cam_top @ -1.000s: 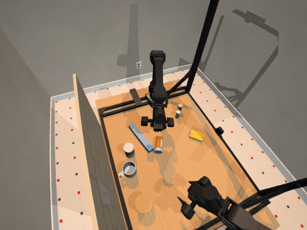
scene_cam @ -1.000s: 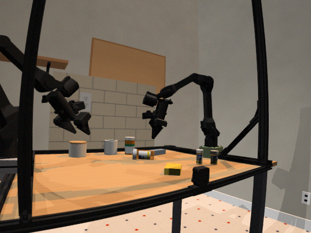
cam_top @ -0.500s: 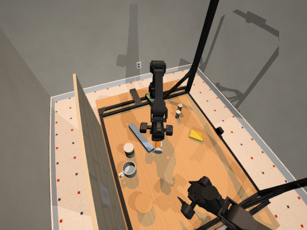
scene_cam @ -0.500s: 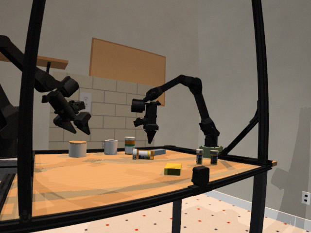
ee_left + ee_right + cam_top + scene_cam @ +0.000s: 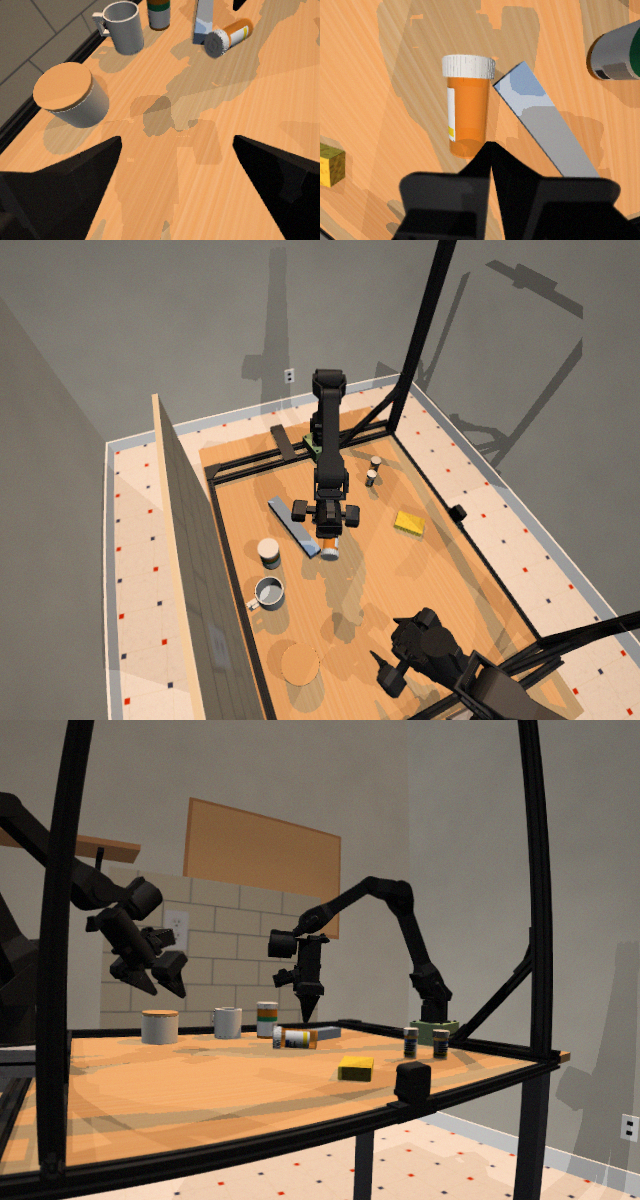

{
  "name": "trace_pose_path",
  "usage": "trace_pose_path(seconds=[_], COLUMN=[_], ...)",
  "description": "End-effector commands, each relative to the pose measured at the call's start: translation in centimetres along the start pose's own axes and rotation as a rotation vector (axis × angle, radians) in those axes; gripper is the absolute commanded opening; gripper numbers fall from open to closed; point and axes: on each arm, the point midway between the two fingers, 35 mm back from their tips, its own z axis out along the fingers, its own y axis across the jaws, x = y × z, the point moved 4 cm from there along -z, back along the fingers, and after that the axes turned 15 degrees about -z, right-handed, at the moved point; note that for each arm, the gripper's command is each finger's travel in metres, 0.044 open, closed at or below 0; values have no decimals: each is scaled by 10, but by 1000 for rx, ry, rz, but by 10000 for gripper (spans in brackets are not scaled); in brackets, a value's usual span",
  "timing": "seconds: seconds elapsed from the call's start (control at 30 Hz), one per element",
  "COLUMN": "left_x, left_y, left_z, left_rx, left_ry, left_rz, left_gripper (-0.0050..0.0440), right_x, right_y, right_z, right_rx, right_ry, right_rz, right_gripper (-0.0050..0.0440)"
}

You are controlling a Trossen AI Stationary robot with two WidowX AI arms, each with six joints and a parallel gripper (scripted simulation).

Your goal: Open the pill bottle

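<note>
The orange pill bottle (image 5: 330,543) (image 5: 301,1038) (image 5: 238,35) (image 5: 469,107) lies on its side on the table (image 5: 382,570) (image 5: 206,1081). Its ribbed white cap (image 5: 329,554) (image 5: 277,1037) (image 5: 215,44) (image 5: 466,66) is on its mouth, toward the left arm's side. My right gripper (image 5: 306,1019) (image 5: 490,145) is shut and empty, pointing straight down, its tips just above the bottle near its closed end. In the top view its fingertips are hidden under the hand. My left gripper (image 5: 384,636) (image 5: 169,995) (image 5: 176,140) is open and empty, high above the table, away from the bottle.
A blue-grey bar (image 5: 292,526) (image 5: 328,1033) (image 5: 560,135) lies close beside the bottle's cap end. A white-capped jar (image 5: 268,552) (image 5: 266,1019), a mug (image 5: 269,593) (image 5: 227,1023) and a lidded canister (image 5: 300,664) (image 5: 159,1028) stand near the wall side. A yellow sponge (image 5: 409,523) (image 5: 355,1068) lies opposite.
</note>
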Motion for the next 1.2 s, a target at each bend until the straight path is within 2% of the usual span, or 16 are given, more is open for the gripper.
trace_pose_path(seconds=[0.0, 0.3, 1.17], left_x=[0, 0, 0], left_y=[0, 0, 0], left_z=[0, 0, 0], left_rx=[0, 0, 0], left_ry=[0, 0, 0], left_rz=[0, 0, 0], left_gripper=[440, 440, 440], right_x=[2, 3, -1], right_y=[1, 1, 15], right_z=[11, 25, 25], right_rx=[-6, -6, -6], right_ry=[17, 17, 17], right_rz=[4, 4, 4], right_gripper=[0, 0, 0])
